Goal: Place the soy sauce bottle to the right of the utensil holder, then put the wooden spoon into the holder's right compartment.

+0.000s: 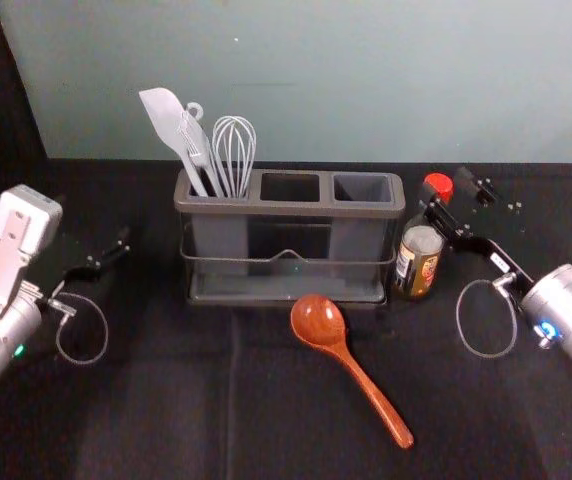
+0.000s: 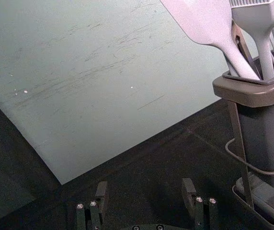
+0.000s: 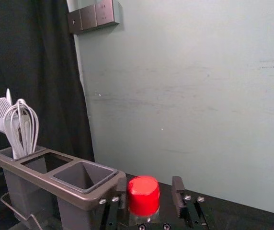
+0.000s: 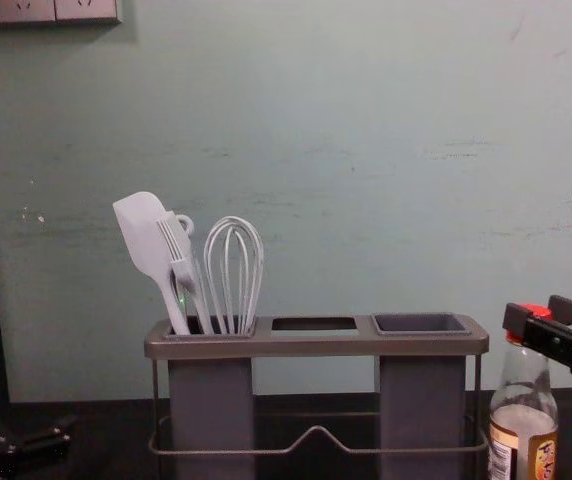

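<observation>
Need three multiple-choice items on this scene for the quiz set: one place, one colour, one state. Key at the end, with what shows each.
1. Where is the wooden spoon?
A) In front of the utensil holder
B) Inside it
C) Behind it

2. What colour is the cap of the soy sauce bottle?
A) Green
B) White
C) Red

3. What is the state of the right gripper, at the bottle's top?
A) Shut, well away from the cap
B) Open, with the cap between its fingers
C) Shut, holding the spoon

Key:
1 A: the head view shows it lying on the near side of the holder.
2 C: the cap is plainly red in the head, chest and right wrist views.
3 B: the right wrist view shows the fingers apart, one on each side of the cap.
</observation>
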Motion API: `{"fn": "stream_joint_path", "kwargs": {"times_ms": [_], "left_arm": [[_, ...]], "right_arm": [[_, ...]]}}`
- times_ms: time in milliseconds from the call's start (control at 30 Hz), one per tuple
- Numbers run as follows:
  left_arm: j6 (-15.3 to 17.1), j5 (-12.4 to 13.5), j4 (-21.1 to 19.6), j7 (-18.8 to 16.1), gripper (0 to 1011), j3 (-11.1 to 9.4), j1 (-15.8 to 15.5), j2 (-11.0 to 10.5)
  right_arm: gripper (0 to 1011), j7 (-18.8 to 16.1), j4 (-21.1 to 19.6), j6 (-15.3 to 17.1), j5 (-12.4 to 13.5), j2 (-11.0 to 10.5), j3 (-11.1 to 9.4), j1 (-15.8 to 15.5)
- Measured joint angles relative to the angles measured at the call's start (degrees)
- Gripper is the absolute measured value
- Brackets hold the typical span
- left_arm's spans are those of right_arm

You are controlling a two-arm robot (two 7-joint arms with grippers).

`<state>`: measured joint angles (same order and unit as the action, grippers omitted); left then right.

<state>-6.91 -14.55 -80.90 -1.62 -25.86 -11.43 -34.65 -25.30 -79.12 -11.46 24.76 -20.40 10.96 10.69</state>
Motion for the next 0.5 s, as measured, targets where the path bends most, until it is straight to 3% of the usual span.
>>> {"fn": "stream_joint_path", "kwargs": {"times_ms": [300, 500], "left_arm": [[0.0, 0.0, 0.0, 0.0, 1000, 0.0, 0.0, 0.0], [0.0, 0.0, 0.0, 0.0, 1000, 0.0, 0.0, 0.0]], "right_arm": [[863, 1.54, -4.47, 1.07, -0.65, -1.14, -1.15, -1.53], [1000, 2.94, -11.04, 1.82, -2.82, -2.7, -1.47, -4.26]]}}
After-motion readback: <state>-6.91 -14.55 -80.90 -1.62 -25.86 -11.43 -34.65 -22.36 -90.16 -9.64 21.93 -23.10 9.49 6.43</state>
